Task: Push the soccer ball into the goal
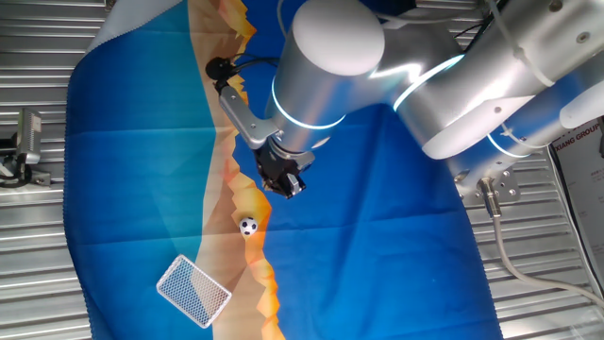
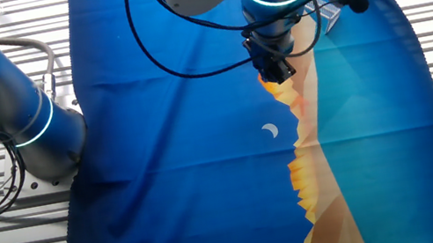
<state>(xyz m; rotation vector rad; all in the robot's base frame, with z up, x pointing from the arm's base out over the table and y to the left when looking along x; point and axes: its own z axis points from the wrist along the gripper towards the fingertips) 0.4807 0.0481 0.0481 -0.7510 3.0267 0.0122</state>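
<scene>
Black two-finger gripper (image 1: pixel 283 179) above tiny white-and-black soccer ball (image 1: pixel 248 226), touching nothing; finger gap unclear. White mesh goal (image 1: pixel 193 290) nearby.

A big printed cloth (image 1: pixel 377 246) covers most of the table (image 1: pixel 38 264), deep blue with a jagged orange and tan ridge (image 1: pixel 247 203) running from twelve o'clock down to six. A small white crescent moon (image 2: pixel 271 131) is printed on the dark blue. At nine o'clock a grey metal fixture (image 1: pixel 26 142) sits on the ribbed tabletop.
</scene>
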